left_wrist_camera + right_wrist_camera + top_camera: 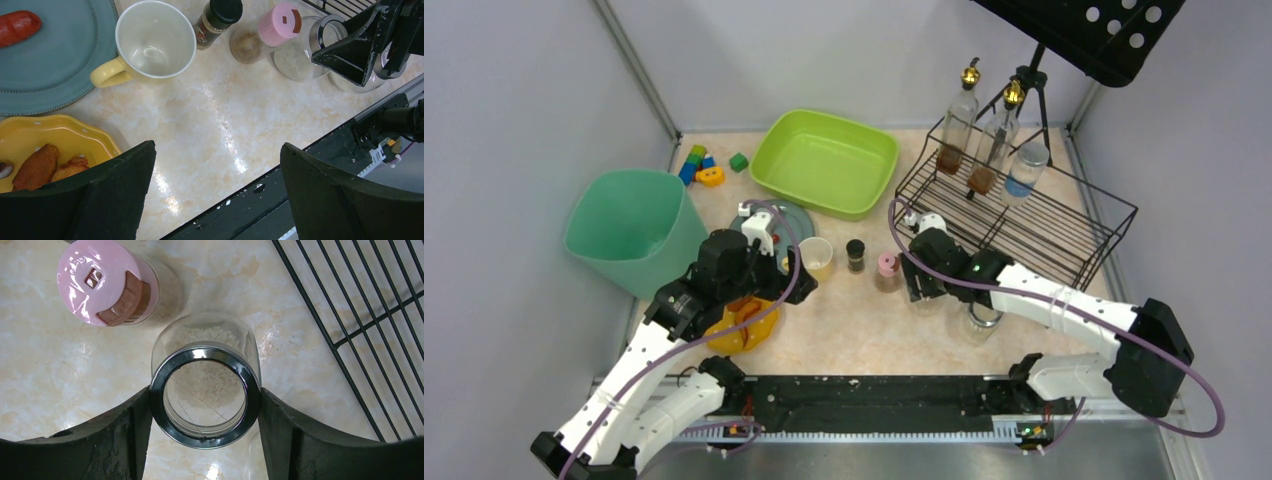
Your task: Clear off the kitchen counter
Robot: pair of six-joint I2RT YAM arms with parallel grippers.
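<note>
The kitchen counter is beige and stone-patterned. My right gripper is shut on a glass jar with a metal rim and white grains inside, both fingers pressing its sides. The jar stands upright on the counter, just right of a pink-lidded shaker. In the top view this gripper sits in front of the wire rack. My left gripper hangs open and empty over bare counter near the front rail, close to a yellow-handled mug.
A black-lidded spice jar, a teal plate with a sausage, and a yellow bowl of fried food sit left of centre. A second glass jar, green basin, teal bin, wire rack with bottles, and toy blocks surround them.
</note>
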